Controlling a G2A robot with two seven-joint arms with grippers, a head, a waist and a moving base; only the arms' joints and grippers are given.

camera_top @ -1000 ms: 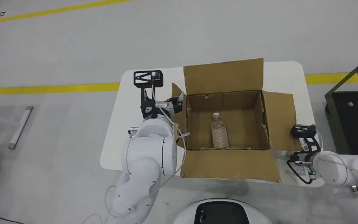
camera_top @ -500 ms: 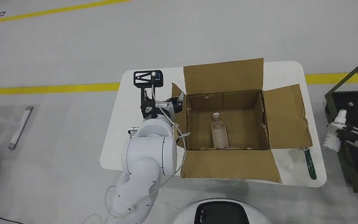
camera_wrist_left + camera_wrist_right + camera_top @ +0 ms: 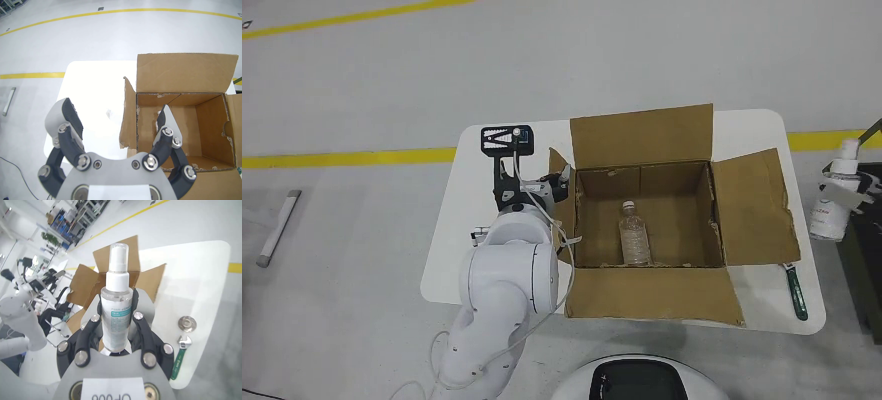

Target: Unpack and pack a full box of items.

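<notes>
Brown cardboard box (image 3: 642, 135) stands open on the white table (image 3: 502, 230), all four flaps folded outward. A clear water bottle (image 3: 634, 236) lies on the box floor, its cap toward the far wall.

The right gripper (image 3: 117, 303) is clamped around a spray bottle (image 3: 115, 306) of clear liquid, which has a printed label, a white pump and a transparent cap. Its two fingers (image 3: 135, 298) press the sides of the bottle's body, just below the shoulder. In the top view the bottle hangs out past the table's right edge, well apart from the box.

The left gripper (image 3: 115, 107) hovers with its jaws spread wide and nothing between them. It is left of the box's left wall: one finger (image 3: 71, 115) is over the bare table and the other is over the box's left flap.

A green-handled adjustable wrench (image 3: 794, 292) lies on the table near its front right corner, just beside the box's right flap. In the right wrist view a round metal disc (image 3: 187, 323) rests on the table close to the wrench head.
</notes>
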